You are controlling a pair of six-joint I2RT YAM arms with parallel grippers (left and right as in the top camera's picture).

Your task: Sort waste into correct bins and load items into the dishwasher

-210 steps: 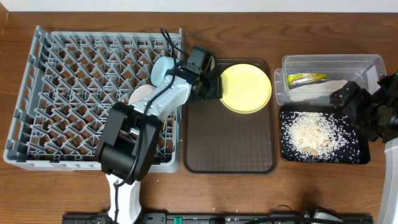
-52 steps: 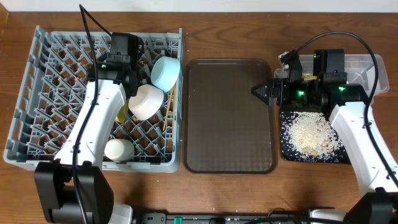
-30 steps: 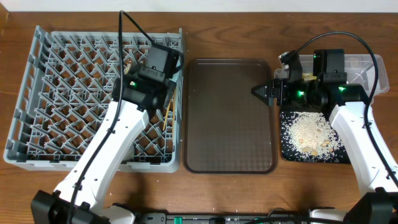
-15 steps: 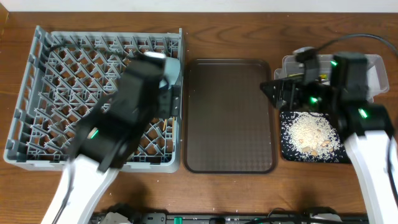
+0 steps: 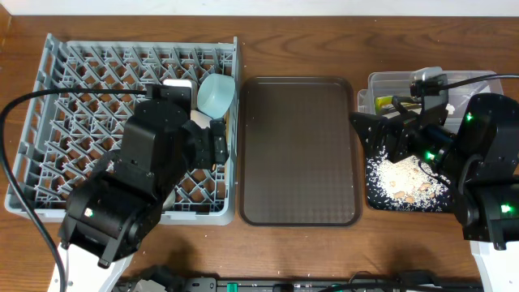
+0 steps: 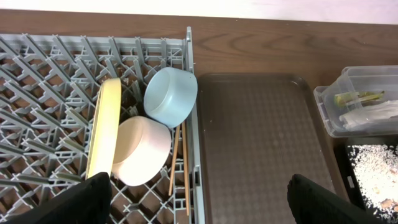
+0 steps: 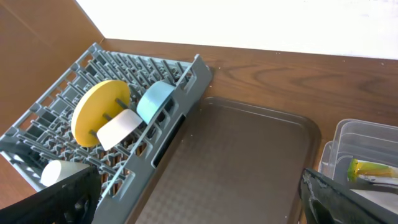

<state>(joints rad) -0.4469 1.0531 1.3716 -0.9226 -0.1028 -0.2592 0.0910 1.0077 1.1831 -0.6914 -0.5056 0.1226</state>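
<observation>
In the left wrist view the grey dish rack (image 6: pixel 37 81) holds the yellow plate (image 6: pixel 102 134) on edge, the light-blue bowl (image 6: pixel 171 96), the white bowl (image 6: pixel 142 151) and two chopsticks (image 6: pixel 180 158). My left gripper (image 6: pixel 199 205) hangs high above the rack's right edge, open and empty. The clear tub (image 6: pixel 329 118) holds the green-and-yellow wrapper (image 6: pixel 357 98) and the white tissue (image 6: pixel 373 118). The black tray (image 5: pixel 381 203) holds rice scraps (image 5: pixel 401 174). My right gripper (image 7: pixel 205 202) is open and empty, high over the brown tray (image 7: pixel 249 162). Overhead, the left arm hides the plate.
The brown serving tray (image 5: pixel 300 150) lies bare between the rack (image 5: pixel 81 81) and the two bins. The clear tub (image 5: pixel 389 81) sits behind the black tray at the right. Both raised arms block much of the overhead view. Wooden table (image 5: pixel 324 40) shows behind.
The yellow plate went from the brown tray into the rack. Both arms have since lifted up toward the overhead camera, the left away from the dishes, the right over the bins.
</observation>
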